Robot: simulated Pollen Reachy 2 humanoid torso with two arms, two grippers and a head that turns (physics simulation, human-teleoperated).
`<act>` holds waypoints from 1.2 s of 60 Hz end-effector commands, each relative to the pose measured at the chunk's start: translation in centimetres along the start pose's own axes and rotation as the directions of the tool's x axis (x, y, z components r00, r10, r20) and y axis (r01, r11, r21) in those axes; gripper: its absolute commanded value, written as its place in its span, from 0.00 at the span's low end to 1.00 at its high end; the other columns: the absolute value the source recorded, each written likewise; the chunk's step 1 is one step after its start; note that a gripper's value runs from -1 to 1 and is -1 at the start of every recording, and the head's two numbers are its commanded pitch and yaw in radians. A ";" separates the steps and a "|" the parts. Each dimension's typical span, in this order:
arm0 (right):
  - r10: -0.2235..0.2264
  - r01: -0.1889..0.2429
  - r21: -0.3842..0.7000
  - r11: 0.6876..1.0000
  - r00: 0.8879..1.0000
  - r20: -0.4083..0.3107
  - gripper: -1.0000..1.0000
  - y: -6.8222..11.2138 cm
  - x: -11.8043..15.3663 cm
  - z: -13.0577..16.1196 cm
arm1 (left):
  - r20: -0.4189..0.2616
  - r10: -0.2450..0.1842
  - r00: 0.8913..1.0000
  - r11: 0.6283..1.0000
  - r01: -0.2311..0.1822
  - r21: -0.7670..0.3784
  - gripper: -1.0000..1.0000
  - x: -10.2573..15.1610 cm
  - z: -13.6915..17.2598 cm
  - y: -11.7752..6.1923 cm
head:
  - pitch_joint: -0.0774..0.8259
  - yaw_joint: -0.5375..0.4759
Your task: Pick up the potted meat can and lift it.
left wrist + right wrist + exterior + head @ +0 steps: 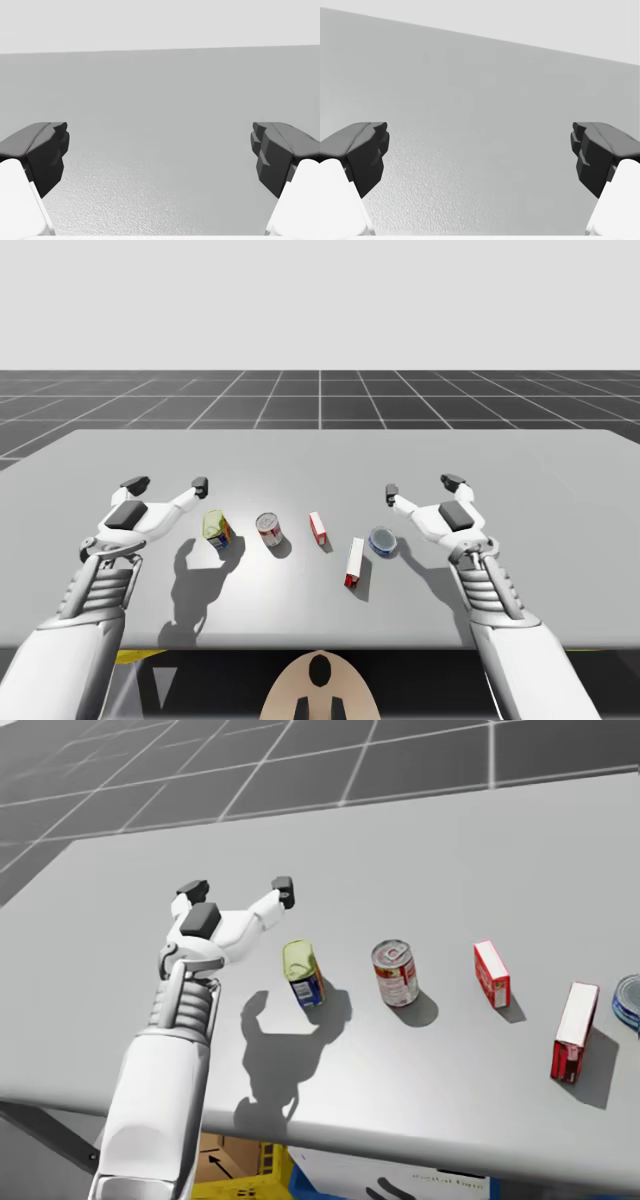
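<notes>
The desk (pixel 560 470) carries a row of 5 things, and both my arms hang over it, one at each end of the row. My left fingers (pixel 200 483) are spread wide and hold nothing. My right fingers (pixel 452 481) are just as wide and just as empty. In each wrist view there is bare desk between the 2 tips.

The potted meat can (pixel 303 973) stands upright at the left end of the row, near my left fingers but beside them, not between them. It is a small blue can with rounded corners and a yellow-green top. I judge it stiff metal that will not give under a squeeze, fairly heavy for its size if full, and smooth enough to slip. I would close on its 2 flatter sides at about mid-height, below the top rim. It is narrow and could tip if 1 finger reaches it first.

Its far side is hidden, so I cannot tell whether there is a dent or a pull tab. The shadow beside the can suggests my left fingers hang above the desk, but how high is hard to read. The flat blue tin (pixel 628 1000) is cut off at the edge of the head view.
</notes>
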 end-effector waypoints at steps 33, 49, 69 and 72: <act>-0.002 0.002 0.004 1.000 1.000 -0.018 0.00 0.3 -0.5 -0.3 | -0.111 0.047 0.993 0.996 -0.055 -0.073 0.00 2.8 5.8 -1.0 | 0.79 0.92; -0.007 0.007 0.005 1.000 1.000 -0.011 0.00 0.2 -0.4 -0.4 | -0.193 0.027 0.981 0.994 -0.047 -0.096 0.00 0.0 9.4 -2.7 | 0.80 0.93; -0.011 0.011 0.007 1.000 1.000 -0.008 0.00 0.2 -0.4 -0.4 | -0.301 0.032 0.953 0.996 -0.055 -0.068 0.00 -4.7 8.0 -4.0 | 0.81 0.94; -0.012 0.012 0.007 1.000 1.000 -0.008 0.00 0.3 -0.4 -0.4 | -0.314 0.028 0.949 0.997 -0.051 -0.065 0.00 -5.1 7.5 -4.2 | 0.81 0.94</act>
